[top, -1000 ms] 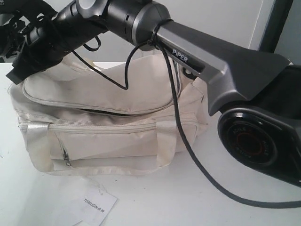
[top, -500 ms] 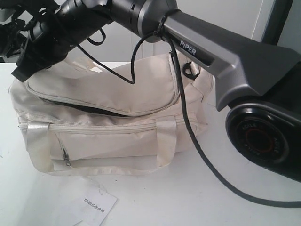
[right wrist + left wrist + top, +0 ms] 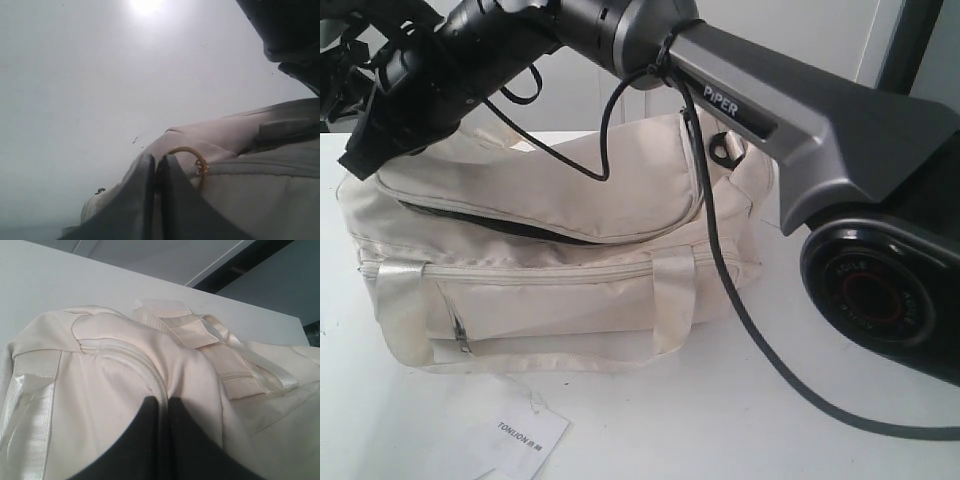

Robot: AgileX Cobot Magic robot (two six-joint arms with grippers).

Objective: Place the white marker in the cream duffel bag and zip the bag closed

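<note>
Though looked for in all three views, white marker not seen; prob. inside bag or hidden behind arm, cannot tell which.

Item 1: cream duffel bag (image 3: 570,290), mid-table (image 3: 740,440), long side facing near. Soft, slack fabric. Top flap (image 3: 550,190) sagging; zip part-open w/ dark gap (image 3: 490,228) along near-left edge. Front pocket zip (image 3: 550,271) shut. Satin handles (image 3: 670,300) limp against near face.

Item 2: right gripper (image 3: 155,162), reached across to left end of bag top. Fingers drawn together, only a slit between. Gold ring (image 3: 189,147) just beside tips. Whether zip pull is pinched: cannot tell.

Item 3: left gripper (image 3: 161,401), at bag's left end. Fingers pressed together on zip seam, holding nothing.

Item 4: paper tag (image 3: 525,435), near-left on table, apart from bag.

Handling (judged):
- Bag light and floppy, apt to drag or bunch if zip pulled w/o one end braced.
- Brace by seam fabric or black strap ring (image 3: 725,150); pull by zip tab only.
- Satin webbing likely slippery, poor hold.
- Marker, if regrasp needed: light, stiff, smooth, apt to roll. Take across mid-barrel, not cap.
</note>
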